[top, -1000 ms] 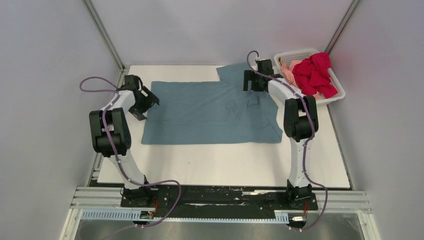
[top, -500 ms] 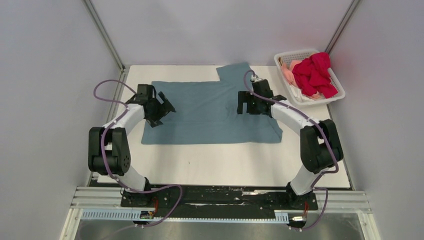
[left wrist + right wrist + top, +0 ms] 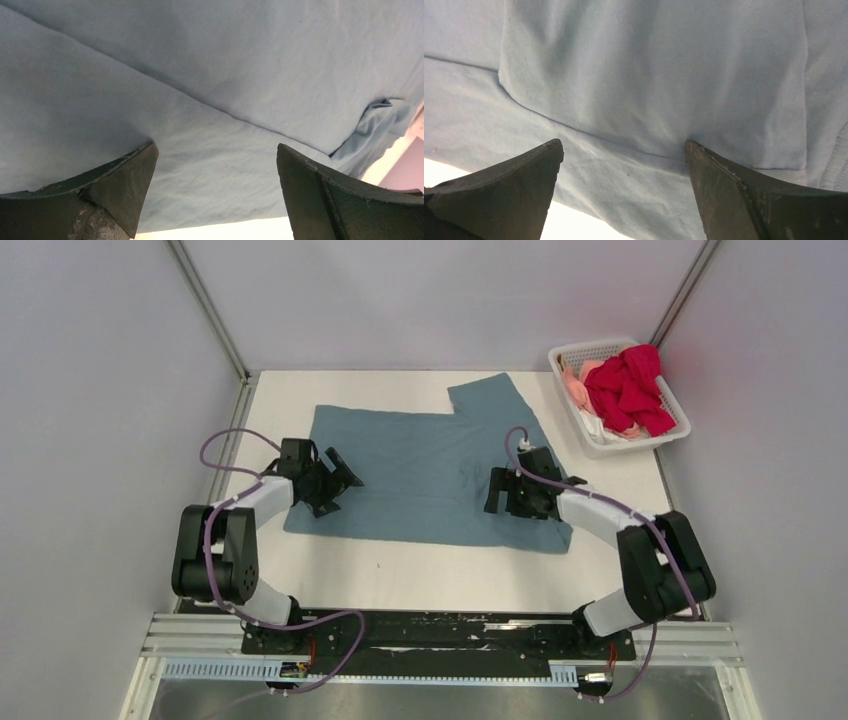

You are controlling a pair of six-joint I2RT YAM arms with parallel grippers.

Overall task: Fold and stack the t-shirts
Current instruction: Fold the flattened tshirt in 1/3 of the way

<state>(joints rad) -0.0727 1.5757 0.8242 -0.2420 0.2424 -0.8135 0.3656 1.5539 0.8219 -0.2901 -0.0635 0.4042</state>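
Left hand (image 3: 338,480) and right hand (image 3: 500,492), both spread wide and empty, pressed on the near half of the blue-grey t-shirt (image 3: 425,455), sliding it toward the near side; folding looks barely begun, next needing firm pinches there.

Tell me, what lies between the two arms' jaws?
Only the blue-grey t-shirt, spread flat on the table; the top view shows it.
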